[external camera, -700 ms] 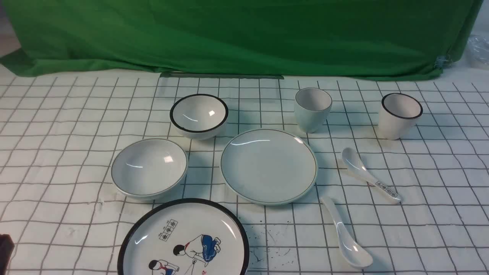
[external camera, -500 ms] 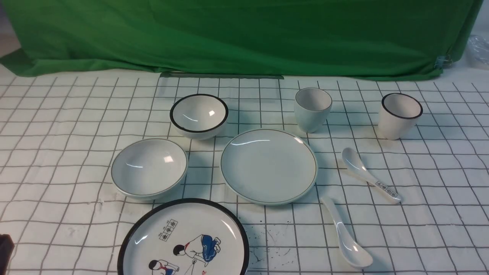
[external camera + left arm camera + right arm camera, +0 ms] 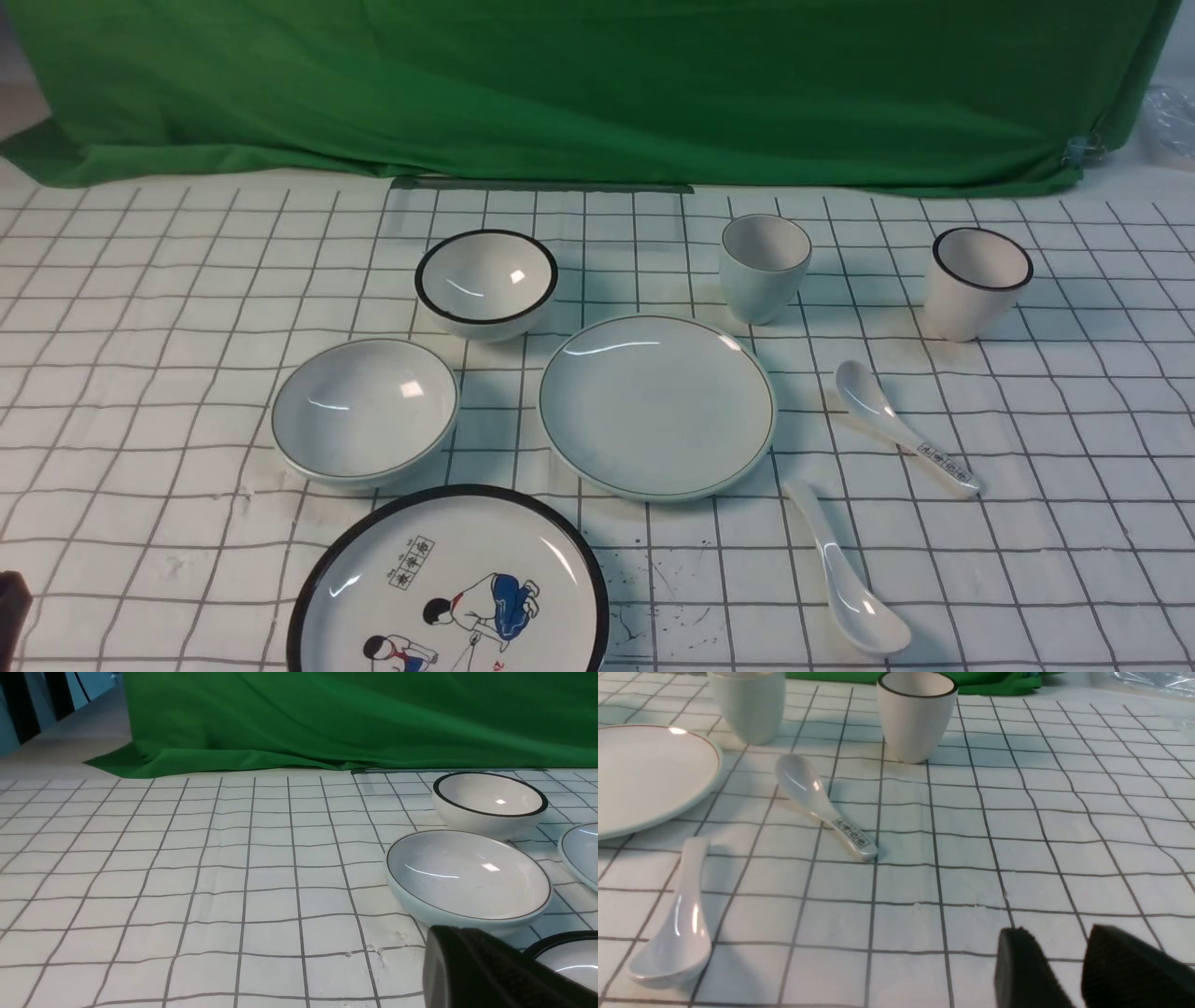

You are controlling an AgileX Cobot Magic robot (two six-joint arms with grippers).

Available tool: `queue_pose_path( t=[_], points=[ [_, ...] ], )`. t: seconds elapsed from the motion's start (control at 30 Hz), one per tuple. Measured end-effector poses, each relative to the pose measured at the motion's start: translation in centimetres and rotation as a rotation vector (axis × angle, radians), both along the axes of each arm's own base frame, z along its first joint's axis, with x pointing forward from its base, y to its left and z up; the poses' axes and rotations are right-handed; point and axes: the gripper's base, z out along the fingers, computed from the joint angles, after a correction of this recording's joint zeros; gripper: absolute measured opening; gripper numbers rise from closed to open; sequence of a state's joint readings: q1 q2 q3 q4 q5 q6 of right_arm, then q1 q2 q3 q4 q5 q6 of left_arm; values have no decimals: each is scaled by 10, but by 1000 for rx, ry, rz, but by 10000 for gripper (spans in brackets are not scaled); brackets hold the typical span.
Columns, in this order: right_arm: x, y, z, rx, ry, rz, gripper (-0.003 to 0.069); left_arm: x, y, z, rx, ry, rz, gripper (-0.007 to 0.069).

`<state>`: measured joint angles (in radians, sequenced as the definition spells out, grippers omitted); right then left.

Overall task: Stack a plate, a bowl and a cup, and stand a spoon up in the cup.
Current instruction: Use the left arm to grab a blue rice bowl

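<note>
I find the bowl [image 3: 364, 411] left of centre in the front view, just left of the plate [image 3: 657, 405] and nearest the left gripper [image 3: 486, 970] at the lower-left edge, which is closed and empty; the right gripper [image 3: 1073, 952] stands narrowly parted, empty.

The plate [image 3: 656, 406] and the bowl [image 3: 364, 409] ahead of my grippers looked like glazed ceramic, smooth and shiny with bright highlights. The cup [image 3: 765, 268] had a softer, satin sheen. The spoon [image 3: 684, 910], near my right gripper [image 3: 1059, 935], was glossy white ceramic. The tablecloth [image 3: 1027, 523] below was matt cloth, slightly wrinkled. The green backdrop [image 3: 597, 84] beyond was dull, soft fabric. My right gripper's fingers [image 3: 1125, 975] were matt black and finely grained.
</note>
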<state>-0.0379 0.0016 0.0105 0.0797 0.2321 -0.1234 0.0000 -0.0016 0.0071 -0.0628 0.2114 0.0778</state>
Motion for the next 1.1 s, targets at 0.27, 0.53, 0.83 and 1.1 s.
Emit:
queue_pose_path(
  t=[0.27,0.53,0.83,1.1],
  points=[
    [0,0,1,23,-7,-4,239,0,1,19,-500,-203,25,4],
    [4,0,24,709,-260,-113,239,-10,20,51,-942,-635,59,4],
    [4,-3,32,807,-359,-117,239,-25,3,153,-849,-609,-139,4],
    [2,2,36,844,-268,-90,179,46,-9,187,-449,214,8,4]
  ],
)
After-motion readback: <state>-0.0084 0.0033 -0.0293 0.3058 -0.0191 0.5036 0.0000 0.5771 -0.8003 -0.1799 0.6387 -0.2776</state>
